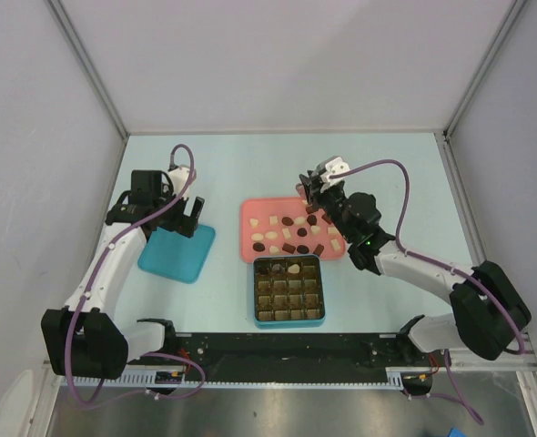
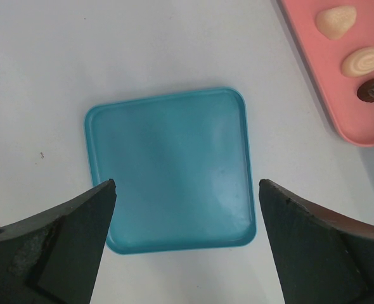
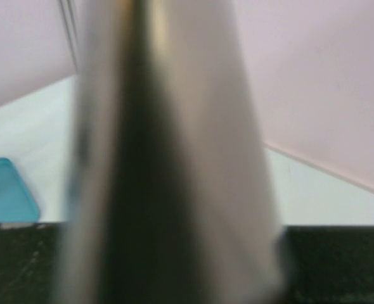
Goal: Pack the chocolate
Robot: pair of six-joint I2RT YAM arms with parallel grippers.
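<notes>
Table [image 1: 387, 182]: pale blue. It carries a tray, a box and a lid, all between the two arms.
Pink tray [image 1: 248, 209]: lies at mid-table with its long side running left to right.
Box [image 1: 288, 321]: teal with a gold-brown grid, just on the near side of the pink tray. Most cells look unfilled, and a cream piece and a dark piece sit in the far row.
Lid [image 1: 177, 253]: a flat teal square, left of the tray and apart from it.
Left hand [image 1: 185, 218]: hangs over the lid with its jaws wide apart and nothing between them.
Right hand [image 1: 312, 196]: sits at the tray's far right corner. It is part shut, but its wrist view is a blur, so I cannot tell whether it has hold of a piece.
Chocolate [image 1: 289, 221]: brown and cream pieces are scattered over the pink tray. The closest ones are just to the near side of the right hand, and the rest spread leftward from it.
Nearer arm: the right one by a clear margin. The left hand is well apart from the chocolate, beyond the tray's left edge.
Coming move, as I judge it: the right hand opens at the tray's far right corner, then closes again.
Piece axis: too small to tell.
</notes>
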